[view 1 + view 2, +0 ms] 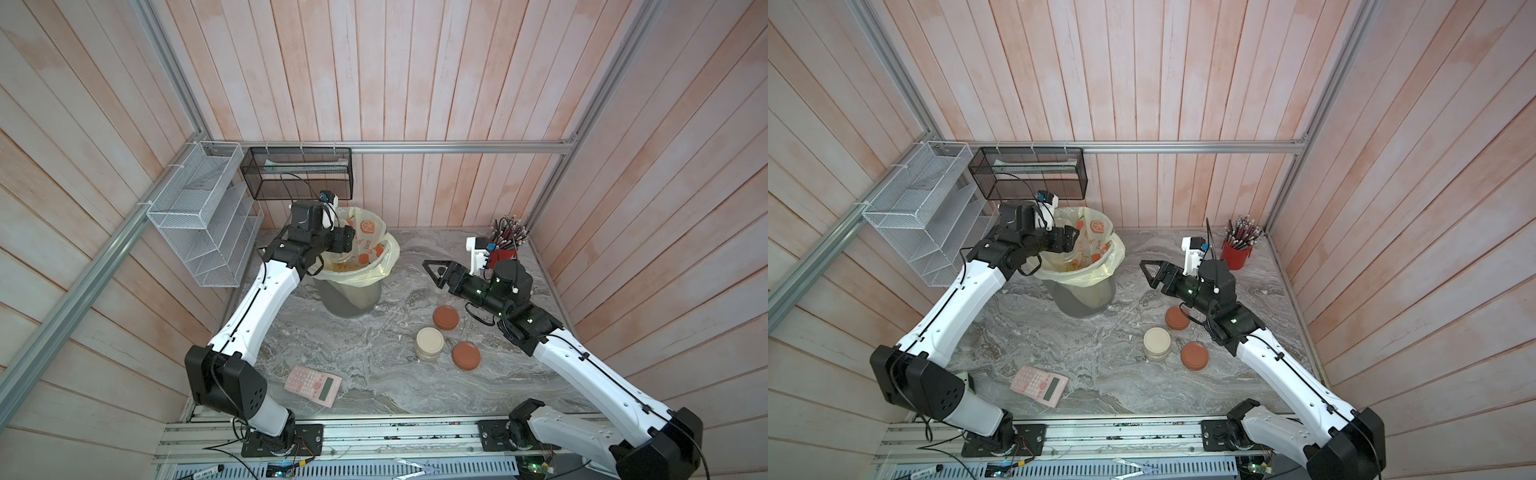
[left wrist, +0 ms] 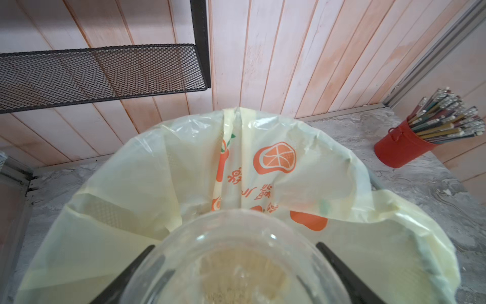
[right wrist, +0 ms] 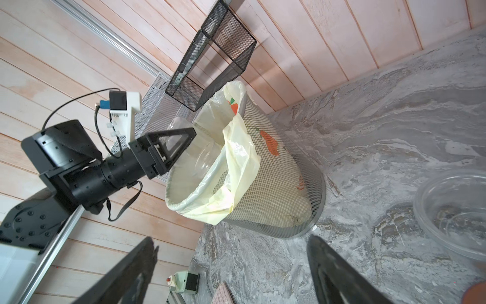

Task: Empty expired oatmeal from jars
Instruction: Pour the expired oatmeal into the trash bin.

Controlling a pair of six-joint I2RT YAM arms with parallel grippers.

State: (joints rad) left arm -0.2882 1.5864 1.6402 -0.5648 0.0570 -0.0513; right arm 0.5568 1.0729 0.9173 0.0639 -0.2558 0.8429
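My left gripper (image 1: pixel 345 245) (image 2: pixel 236 244) is shut on a clear lidless jar (image 2: pixel 236 263) (image 3: pixel 184 131), held tilted over the rim of the grey mesh bin (image 1: pixel 353 299) with its cream orange-print liner (image 2: pixel 276 158). A thin pale layer of oatmeal (image 2: pixel 236 276) clings inside the jar. My right gripper (image 1: pixel 432 272) (image 3: pixel 231 238) hangs open and empty above the table, right of the bin. A cream-lidded jar (image 1: pixel 430 343) with beige oatmeal stands on the table, left of two terracotta lids (image 1: pixel 446 318) (image 1: pixel 466 355). Another clear open jar (image 3: pixel 452 210) looks empty.
Yellowish grains (image 1: pixel 345 266) lie in the bin liner. A red pencil cup (image 1: pixel 505 249) stands at the back right corner. A pink calculator (image 1: pixel 313 384) lies near the front left. A white wire rack (image 1: pixel 199 216) and a black mesh basket (image 1: pixel 297 172) hang on the walls.
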